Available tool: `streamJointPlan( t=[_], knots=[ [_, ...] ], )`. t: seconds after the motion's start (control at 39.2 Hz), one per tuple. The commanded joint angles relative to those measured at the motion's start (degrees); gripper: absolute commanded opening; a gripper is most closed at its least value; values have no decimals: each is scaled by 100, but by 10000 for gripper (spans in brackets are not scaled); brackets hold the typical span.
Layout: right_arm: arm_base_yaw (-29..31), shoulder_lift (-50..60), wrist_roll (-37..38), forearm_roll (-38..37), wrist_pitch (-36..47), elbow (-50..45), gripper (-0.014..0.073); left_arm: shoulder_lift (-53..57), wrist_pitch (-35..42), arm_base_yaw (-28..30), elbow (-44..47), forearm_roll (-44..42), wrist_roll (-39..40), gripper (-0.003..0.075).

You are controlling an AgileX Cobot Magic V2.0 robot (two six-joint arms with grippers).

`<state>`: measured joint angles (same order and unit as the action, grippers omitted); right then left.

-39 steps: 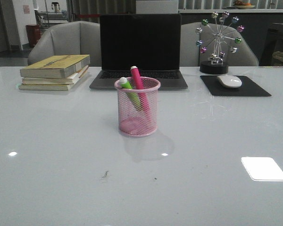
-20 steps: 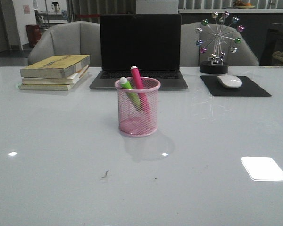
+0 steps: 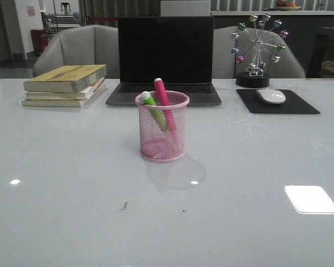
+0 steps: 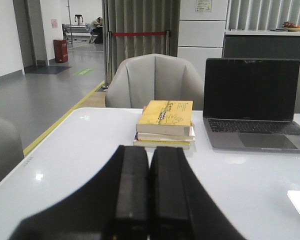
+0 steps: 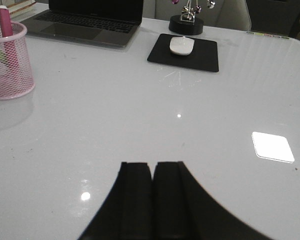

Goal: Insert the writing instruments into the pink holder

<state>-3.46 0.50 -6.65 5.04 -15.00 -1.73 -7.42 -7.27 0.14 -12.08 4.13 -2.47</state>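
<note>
Above the left side of the tabletop, left pincer (image 4: 149, 192): black, its two flat fingers pressed together with nothing between them, hanging clear of the glossy white tabletop (image 4: 75, 160).
Above the near right part of the tabletop, right pincer (image 5: 152, 200): black too, fingers closed against each other and empty, over bare white surface.
Front view: neither pincer shows in it.
Round pink wire-mesh holder (image 3: 162, 125): upright near the middle of the tabletop, closer to the far edge than to the near one, well apart from both pincers; it shows at the edge of the right wrist view.
Magenta-pink highlighter marker (image 3: 163, 104): inside the holder, tilted, its pale cap end sticking up above the rolled rim toward the far side.
Bright green highlighter marker (image 3: 153, 108): inside the holder too, just beside the pink one on its left, leaning, its pale cap just above the rim.
Open dark laptop (image 3: 165, 60): behind the holder at the far edge, screen black.
Stack of yellow-covered books (image 3: 65, 84): far left corner area, just beside the laptop's left side; ahead of the left pincer in its wrist view.
Black mouse pad (image 3: 277, 101): far right, right of the laptop, with a white computer mouse (image 3: 271, 95) resting on it.
Desk ornament with coloured balls on spokes (image 3: 258, 50): on a black base behind the mouse pad at the far edge.
Grey chairs (image 3: 78, 49): beyond the far edge.
</note>
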Motion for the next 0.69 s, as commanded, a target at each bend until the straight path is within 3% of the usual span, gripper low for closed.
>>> streamJointPlan(
  t=[0.0,0.41,0.66],
  knots=[
    [-6,115,-49,-29,466,-6,28,140,538,3,221,-34,47,92],
    [-6,115,-49,-29,466,-6,28,582,1011,3,1237,-34,47,92],
    [-6,115,-49,-29,466,-6,28,921,927,3,1262,-48,47,92]
  ],
)
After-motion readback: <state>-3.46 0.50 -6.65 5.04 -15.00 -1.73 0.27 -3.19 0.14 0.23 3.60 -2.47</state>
